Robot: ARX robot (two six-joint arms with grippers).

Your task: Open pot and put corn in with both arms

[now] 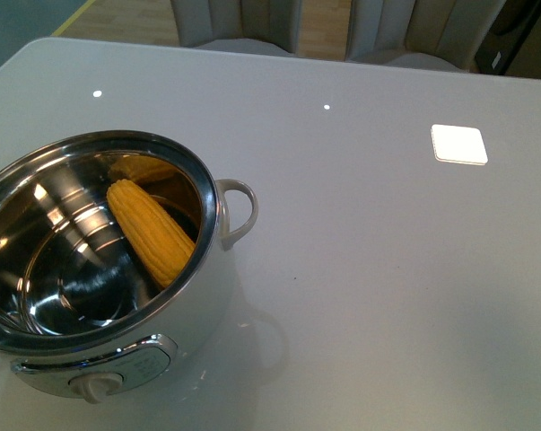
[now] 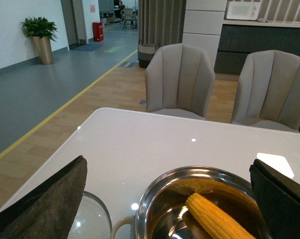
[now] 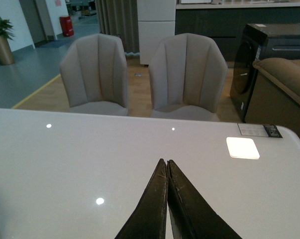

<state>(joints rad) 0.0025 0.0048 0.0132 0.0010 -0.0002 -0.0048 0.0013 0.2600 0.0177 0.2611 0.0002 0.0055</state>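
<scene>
Corn [image 1: 151, 231] inside open pot [image 1: 218, 224], leaning on wall

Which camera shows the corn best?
The front view. It looks down into the open pot, so the whole corn shows, leaning against the steel wall. The left wrist view catches only part of the corn, cut off at the picture's edge, between the open left gripper's fingers. The right wrist view shows no corn.

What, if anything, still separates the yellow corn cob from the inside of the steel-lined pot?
Nothing visible: the yellow corn cob already lies inside the open, steel-lined cream pot, leaning against its inner wall. No lid covers the rim.
</scene>
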